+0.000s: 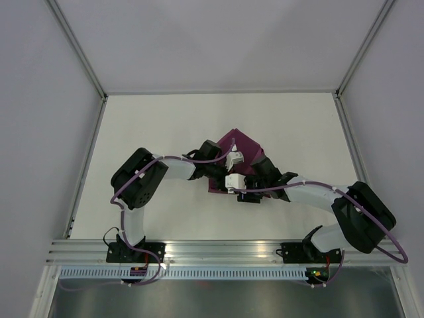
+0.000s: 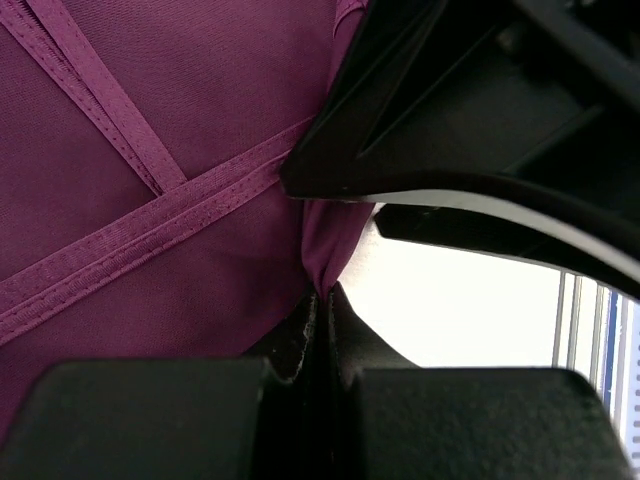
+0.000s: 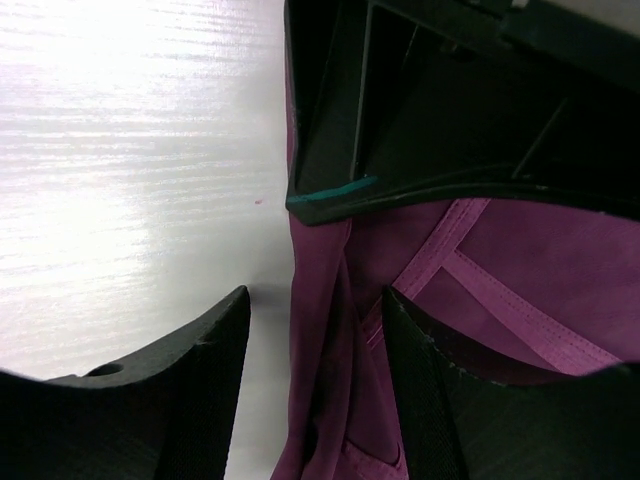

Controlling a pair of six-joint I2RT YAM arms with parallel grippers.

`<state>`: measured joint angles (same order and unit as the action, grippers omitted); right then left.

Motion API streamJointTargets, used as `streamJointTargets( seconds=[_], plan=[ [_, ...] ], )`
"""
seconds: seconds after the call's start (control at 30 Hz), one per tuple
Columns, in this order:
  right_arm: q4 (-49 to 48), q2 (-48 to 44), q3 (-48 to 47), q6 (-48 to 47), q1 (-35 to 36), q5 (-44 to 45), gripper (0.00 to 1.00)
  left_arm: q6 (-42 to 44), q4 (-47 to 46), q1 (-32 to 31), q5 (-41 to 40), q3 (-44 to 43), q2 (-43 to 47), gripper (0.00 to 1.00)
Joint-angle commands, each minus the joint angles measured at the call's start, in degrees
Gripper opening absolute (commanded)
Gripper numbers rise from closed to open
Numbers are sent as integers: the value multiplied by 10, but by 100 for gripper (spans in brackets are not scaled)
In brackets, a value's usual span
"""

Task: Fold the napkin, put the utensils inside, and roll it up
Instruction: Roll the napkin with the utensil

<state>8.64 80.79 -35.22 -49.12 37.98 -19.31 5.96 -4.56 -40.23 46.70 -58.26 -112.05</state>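
The magenta napkin [image 1: 242, 142] lies bunched mid-table, mostly under the two wrists. In the left wrist view its hemmed cloth [image 2: 150, 200] fills the left side. My left gripper [image 2: 325, 296] [image 1: 224, 169] is shut on a pinched fold of the napkin's edge. My right gripper [image 3: 315, 330] [image 1: 233, 189] stands open and straddles the napkin's folded edge [image 3: 330, 340]: one finger is over bare table, the other on the cloth. The utensils do not show plainly. A thin green strip [image 3: 335, 191] runs under the left gripper's black body; I cannot tell what it is.
White tabletop [image 1: 199, 119] surrounds the cloth, with white walls on three sides. An aluminium rail [image 1: 218, 248] runs along the near edge between the arm bases. The two wrists sit almost touching over the napkin.
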Motion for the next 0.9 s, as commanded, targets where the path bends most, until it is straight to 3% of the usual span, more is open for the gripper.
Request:
streamJointTargets(
  seconds=[0.0,0.23,0.33,0.47,0.7,0.87],
  plan=[
    [-43,11,2,-9,4,23,61,-13,-12,3,24,-15,-7,2],
    [-38,33,-7,-10,4,32,53,-15,-13,4,29,-16,-8,3],
    [-14,43,-18,-9,4,31,48,-22,-17,8,31,-15,-6,9],
    [22,51,-37,-4,-3,4,27,-44,-30,17,28,-13,-1,23],
    [116,93,-110,-22,-54,-65,22,-81,-48,34,23,-13,4,35],
    [192,139,-152,-43,-84,-107,20,-138,-85,58,10,-12,11,37]
  ],
)
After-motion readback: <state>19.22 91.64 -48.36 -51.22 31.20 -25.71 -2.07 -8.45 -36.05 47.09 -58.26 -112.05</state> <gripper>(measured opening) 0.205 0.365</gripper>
